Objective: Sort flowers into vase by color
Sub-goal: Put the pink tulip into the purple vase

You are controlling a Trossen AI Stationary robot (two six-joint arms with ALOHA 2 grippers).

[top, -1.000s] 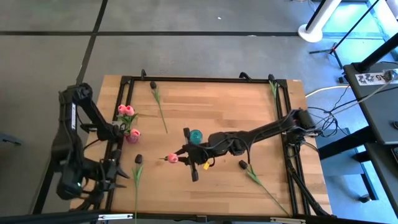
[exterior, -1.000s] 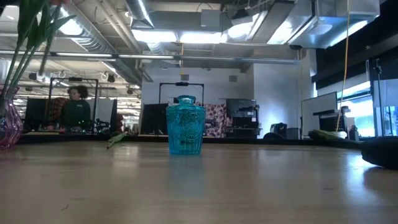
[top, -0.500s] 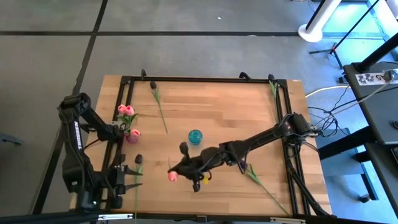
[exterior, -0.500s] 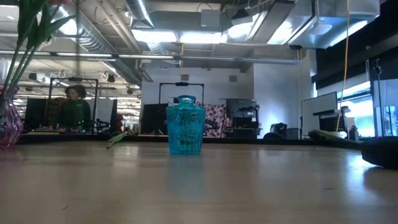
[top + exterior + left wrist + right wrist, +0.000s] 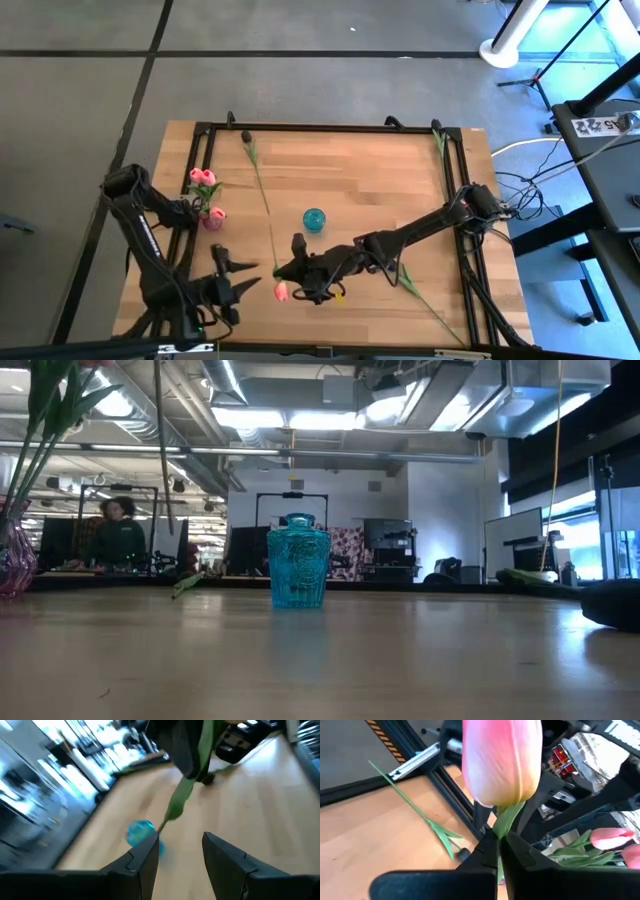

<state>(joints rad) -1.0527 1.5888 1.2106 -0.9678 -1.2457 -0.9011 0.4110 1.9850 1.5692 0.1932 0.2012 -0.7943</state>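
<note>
Pale wooden plank desk (image 5: 340,170) edged by a black metal frame (image 5: 320,127); on it a small turquoise patterned glass vase (image 5: 315,219) and a pink-purple glass vase (image 5: 212,218) holding pink tulips with green stems (image 5: 203,179). A pink tulip bud, yellowing at its base, on a green stem (image 5: 501,762) shows between the black fingers of the right tool (image 5: 497,851). Dark maroon-black tulips on thin green stems (image 5: 254,160) lie on the desk; the left tool (image 5: 177,852) is black.
</note>
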